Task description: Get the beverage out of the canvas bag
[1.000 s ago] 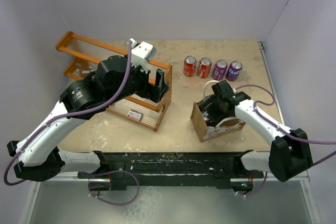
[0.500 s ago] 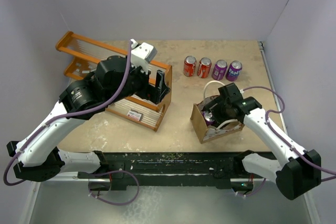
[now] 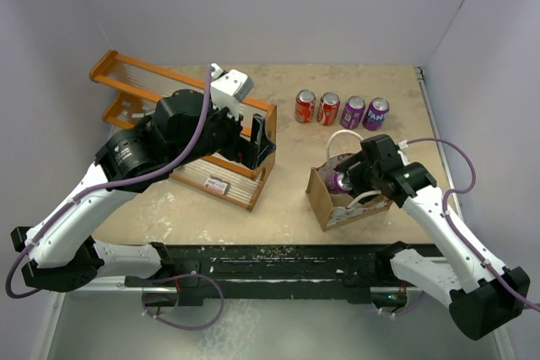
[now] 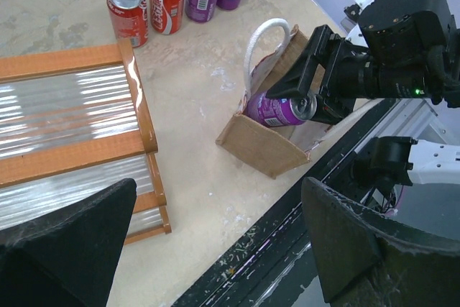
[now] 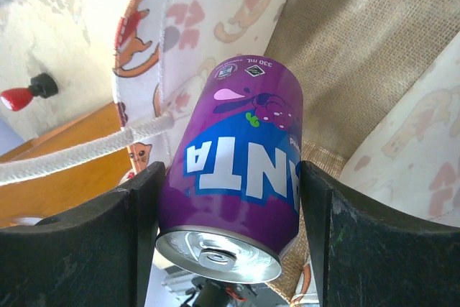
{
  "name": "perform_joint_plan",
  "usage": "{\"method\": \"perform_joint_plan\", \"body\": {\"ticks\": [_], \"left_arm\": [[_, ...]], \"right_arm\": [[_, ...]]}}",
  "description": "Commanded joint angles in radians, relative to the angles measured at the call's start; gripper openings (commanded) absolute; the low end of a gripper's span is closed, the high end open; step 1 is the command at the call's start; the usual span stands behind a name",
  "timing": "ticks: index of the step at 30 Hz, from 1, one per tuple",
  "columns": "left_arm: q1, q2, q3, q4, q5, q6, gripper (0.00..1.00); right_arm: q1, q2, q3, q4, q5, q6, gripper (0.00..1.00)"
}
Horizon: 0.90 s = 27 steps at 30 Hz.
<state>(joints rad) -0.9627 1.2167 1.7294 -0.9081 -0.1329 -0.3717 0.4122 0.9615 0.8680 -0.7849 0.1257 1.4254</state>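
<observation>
- R gripper (image 5: 231,192) clamped on purple Fanta can (image 5: 241,149), one finger each side of can body, lid end toward wrist cam.
- Can was tipped on its side at mouth of canvas bag (image 4: 257,147), base end inside betw. the printed panels.
- Bag stood upright on table (image 3: 287,201), front-right area, white handle (image 4: 257,41) sticking up.
- L gripper (image 4: 219,188) released, jaws wide, nothing betw. them, hovering over wooden rack (image 4: 65,127), well apart from bag.
- Row of 4 cans (image 3: 329,110), 2 red + 2 purple, at back of table, apart from bag.

right claw (image 5: 231,199): closed on purple can (image 4: 275,110) | can: raised to canvas bag (image 3: 323,206) mouth
</observation>
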Motion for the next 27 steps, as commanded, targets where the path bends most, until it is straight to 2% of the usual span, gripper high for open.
{"method": "perform_joint_plan", "body": {"ticks": [1,17,27], "left_arm": [[0.0,-0.02,0.008,0.02,0.011,-0.015,0.99],[-0.001,-0.014,0.008,0.017,0.013,-0.02,0.99],[0.0,-0.006,0.006,0.017,0.019,-0.028,0.99]], "right_arm": [[0.003,-0.028,0.09,0.032,0.079,0.033,0.12],[0.004,-0.01,0.202,0.042,0.175,-0.056,0.09],[0.004,-0.078,0.225,0.018,0.207,-0.063,0.0]]}}
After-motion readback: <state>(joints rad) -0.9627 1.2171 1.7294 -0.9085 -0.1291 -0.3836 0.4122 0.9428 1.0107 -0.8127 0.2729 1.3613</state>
